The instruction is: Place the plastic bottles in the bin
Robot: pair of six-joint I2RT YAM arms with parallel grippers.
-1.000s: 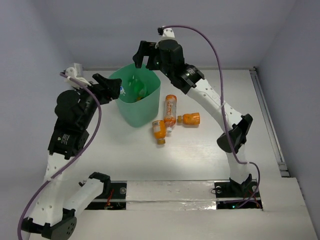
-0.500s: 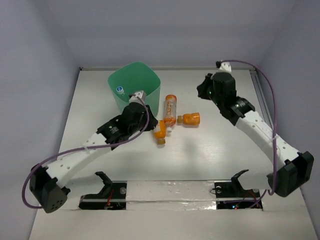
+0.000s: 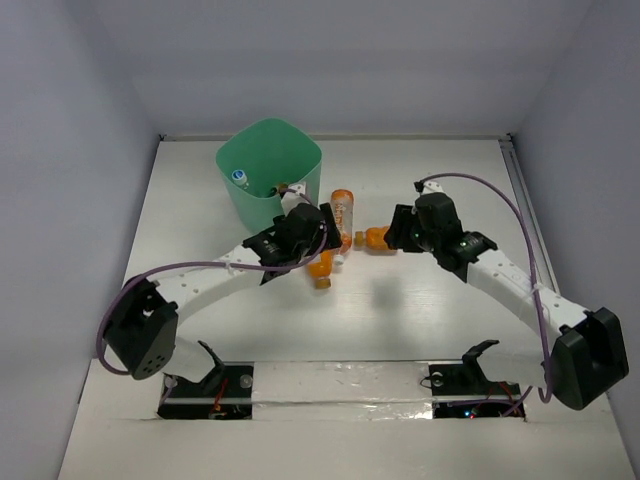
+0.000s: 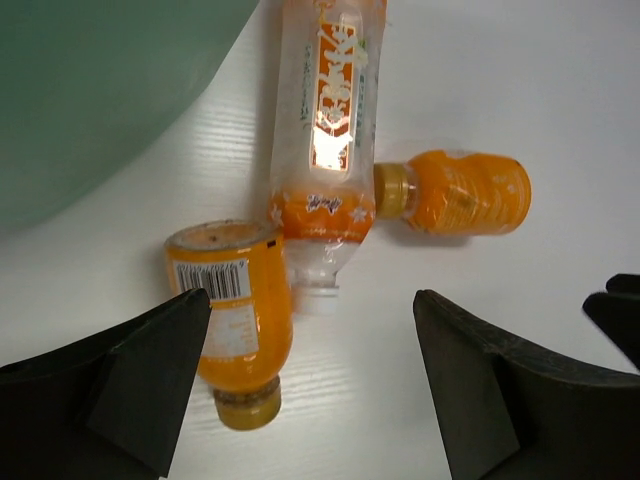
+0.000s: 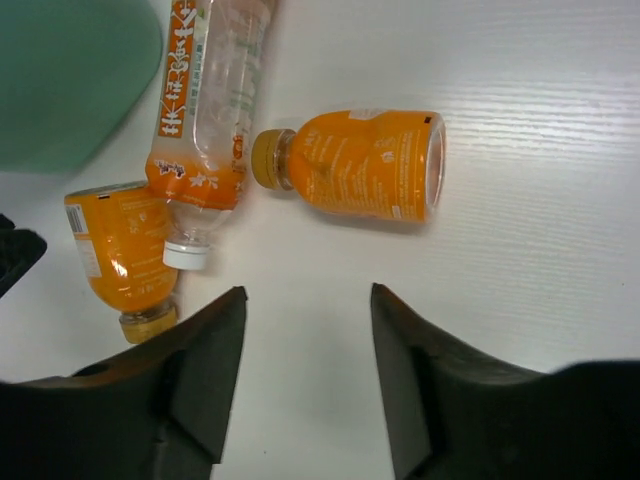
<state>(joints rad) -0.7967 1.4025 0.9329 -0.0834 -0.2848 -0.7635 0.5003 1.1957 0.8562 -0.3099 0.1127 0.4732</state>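
Observation:
Three plastic bottles lie together on the white table right of the bin (image 3: 268, 165). A clear bottle with an orange label (image 3: 342, 214) lies lengthwise. A small orange bottle (image 3: 382, 237) lies on its side. Another orange bottle with a barcode label (image 3: 320, 267) lies by the clear bottle's cap. My left gripper (image 3: 322, 243) hovers open over the barcode bottle (image 4: 235, 320), its left finger beside it. My right gripper (image 3: 397, 232) hovers open and empty just short of the small orange bottle (image 5: 360, 165). A white-capped bottle (image 3: 240, 179) lies inside the bin.
The bin's wall fills the upper left of the left wrist view (image 4: 90, 90) and of the right wrist view (image 5: 70, 70). The two grippers are close together over the bottles; the right gripper's finger shows at the edge of the left wrist view (image 4: 615, 310).
Both arms have come down from the bin's rim. The left gripper swung right and down to the bottles; the right arm moved out right, then back in to the small orange bottle.

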